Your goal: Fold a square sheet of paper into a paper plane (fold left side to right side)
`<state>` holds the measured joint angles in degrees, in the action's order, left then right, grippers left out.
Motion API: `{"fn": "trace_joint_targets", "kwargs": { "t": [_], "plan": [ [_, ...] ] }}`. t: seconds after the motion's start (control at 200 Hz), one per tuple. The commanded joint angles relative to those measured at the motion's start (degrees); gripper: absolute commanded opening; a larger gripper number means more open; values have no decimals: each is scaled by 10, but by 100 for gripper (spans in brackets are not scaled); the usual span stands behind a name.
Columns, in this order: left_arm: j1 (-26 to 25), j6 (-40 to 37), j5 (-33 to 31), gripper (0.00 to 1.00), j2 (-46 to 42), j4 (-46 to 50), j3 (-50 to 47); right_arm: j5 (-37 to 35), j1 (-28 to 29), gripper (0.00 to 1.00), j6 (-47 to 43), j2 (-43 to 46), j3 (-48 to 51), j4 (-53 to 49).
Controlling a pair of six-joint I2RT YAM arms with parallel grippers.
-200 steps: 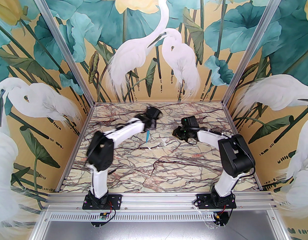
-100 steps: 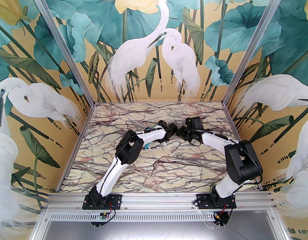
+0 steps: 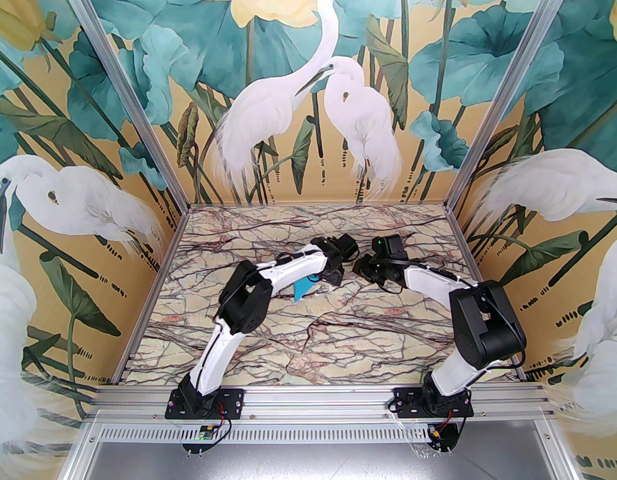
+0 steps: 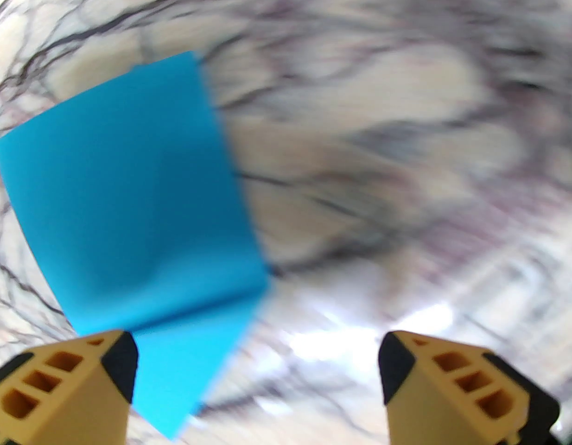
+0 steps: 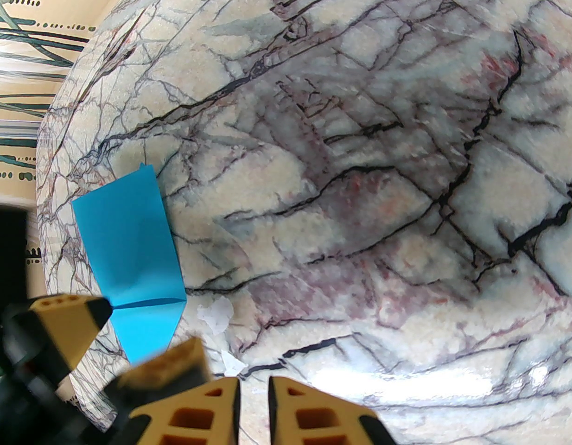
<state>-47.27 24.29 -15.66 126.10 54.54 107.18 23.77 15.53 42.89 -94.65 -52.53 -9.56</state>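
Top view: the paper [image 3: 302, 292] lies on the surface [image 3: 338, 348] at frame centre, half hidden under the left arm. The left tool [image 3: 334, 275], just upper right of it, is nearer than the right tool [image 3: 361, 268].

Left wrist, blurred: left tool [image 4: 258, 355] spread, empty. Paper [image 4: 128, 193] lies up-left, long axis bottom to top, creased low; contact unclear.

Right wrist: right tool [image 5: 254, 401] nearly pressed together, empty; paper [image 5: 128, 244] at far left.

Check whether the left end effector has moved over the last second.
Yes. The left end effector swung right, away from the table's left edge, toward the table's middle.
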Motion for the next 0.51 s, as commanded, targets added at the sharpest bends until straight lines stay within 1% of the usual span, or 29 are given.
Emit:
{"fn": "trace_joint_targets", "kwargs": {
  "t": [0.0, 0.025, 0.065, 0.13, 0.16, 0.21, 0.245, 0.285, 0.34, 0.5],
  "plan": [
    [19, 24, 86, 90, -79, -46, -51, 16, 0, 18, 1, -3, -4, 10],
    [25, 30, 97, 89, -95, -55, -70, 18, 1, 18, 1, -4, -5, 11],
    [39, 42, 111, 85, -122, -70, -102, 20, 3, 18, 2, -6, -6, 12],
    [65, 53, 144, 67, -164, -107, -167, 23, 8, 18, 2, -8, -7, 17],
    [79, 56, 161, 57, -181, -128, -197, 25, 11, 17, 3, -11, -9, 19],
    [103, 64, 193, 48, -199, -157, -240, 33, 17, 13, 5, -17, -12, 27],
    [119, 65, 219, 47, -206, -176, -265, 38, 23, 11, 6, -22, -15, 32],
    [134, 67, 237, 46, -210, -194, -286, 39, 32, 10, 6, -27, -20, 34],
    [148, 63, 254, 38, -207, -206, -298, 42, 45, 11, 6, -34, -27, 36],
    [161, 45, 231, 38, -180, -194, -299, 42, 68, 12, 16, -52, -42, 46]
  ]
}}
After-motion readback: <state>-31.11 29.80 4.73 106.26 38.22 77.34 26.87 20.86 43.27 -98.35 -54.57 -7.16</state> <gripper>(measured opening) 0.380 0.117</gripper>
